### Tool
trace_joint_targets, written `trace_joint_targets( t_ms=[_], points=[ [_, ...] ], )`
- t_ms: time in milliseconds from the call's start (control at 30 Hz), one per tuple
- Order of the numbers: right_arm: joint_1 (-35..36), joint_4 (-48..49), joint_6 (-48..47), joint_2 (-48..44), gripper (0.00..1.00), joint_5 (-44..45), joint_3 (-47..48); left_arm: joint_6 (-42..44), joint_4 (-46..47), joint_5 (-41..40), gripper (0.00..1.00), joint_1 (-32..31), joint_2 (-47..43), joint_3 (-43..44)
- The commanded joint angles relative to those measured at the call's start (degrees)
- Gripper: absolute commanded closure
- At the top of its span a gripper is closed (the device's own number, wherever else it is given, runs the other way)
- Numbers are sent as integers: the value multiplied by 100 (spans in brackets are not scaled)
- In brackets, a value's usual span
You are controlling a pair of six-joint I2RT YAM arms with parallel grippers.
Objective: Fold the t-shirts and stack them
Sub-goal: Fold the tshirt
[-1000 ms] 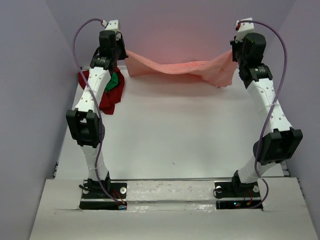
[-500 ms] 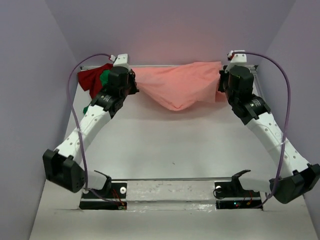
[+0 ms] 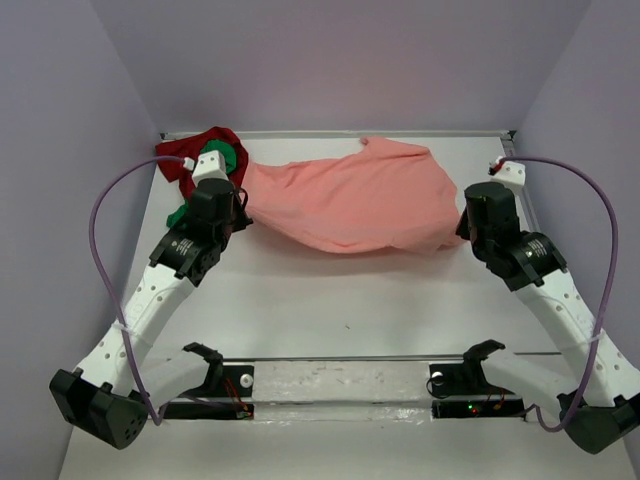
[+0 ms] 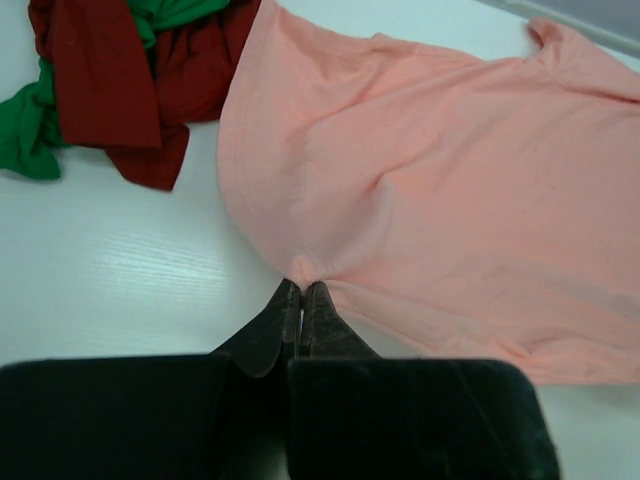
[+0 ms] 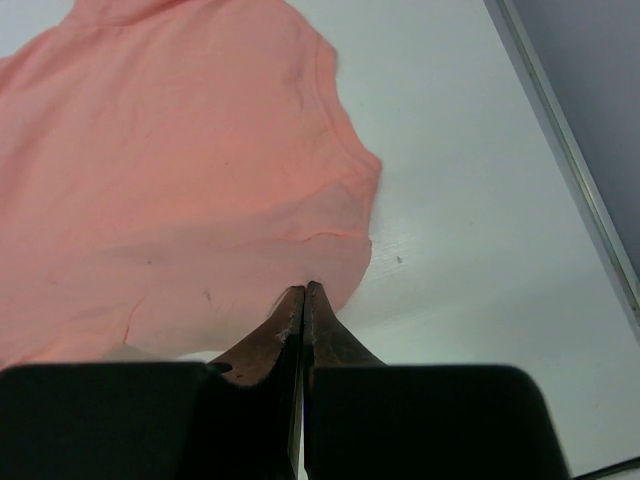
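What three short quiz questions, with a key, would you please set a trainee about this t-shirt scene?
1. True or false: the left gripper is shut on an edge of the salmon-pink t-shirt.
2. Which describes the dark red t-shirt and the green t-shirt? A) folded and stacked; B) bunched together, unfolded; C) draped over an arm.
3. Fill in: the right gripper is shut on the ____ t-shirt.
Key: 1 true; 2 B; 3 salmon-pink.
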Motion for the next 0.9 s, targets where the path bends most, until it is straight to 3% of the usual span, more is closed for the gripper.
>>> trace_joint_targets(
  t_ms=[0, 167, 300, 400, 733, 867],
  points=[
    [458, -663, 891, -219, 100, 889, 146, -210, -92, -187, 100, -34, -113, -131],
    [1013, -1585, 1533, -97, 100, 1595, 286, -219, -40, -151, 100, -34, -131, -132],
    [1453, -2279, 2569, -53, 100, 1876, 234, -280, -198, -152, 100, -69, -25, -193],
    [1567, -2684, 3097, -70, 100, 1842, 111, -385, -233, -108, 100, -104, -95, -359],
    [1568, -3202, 3616, -299, 100, 1455, -101, -1282, -794, 164, 100, -429, -588, -1308],
    [1568, -3406, 3915, -150, 100, 1202, 84, -1878, -1462, -72, 100, -632, -693, -1099]
  ],
)
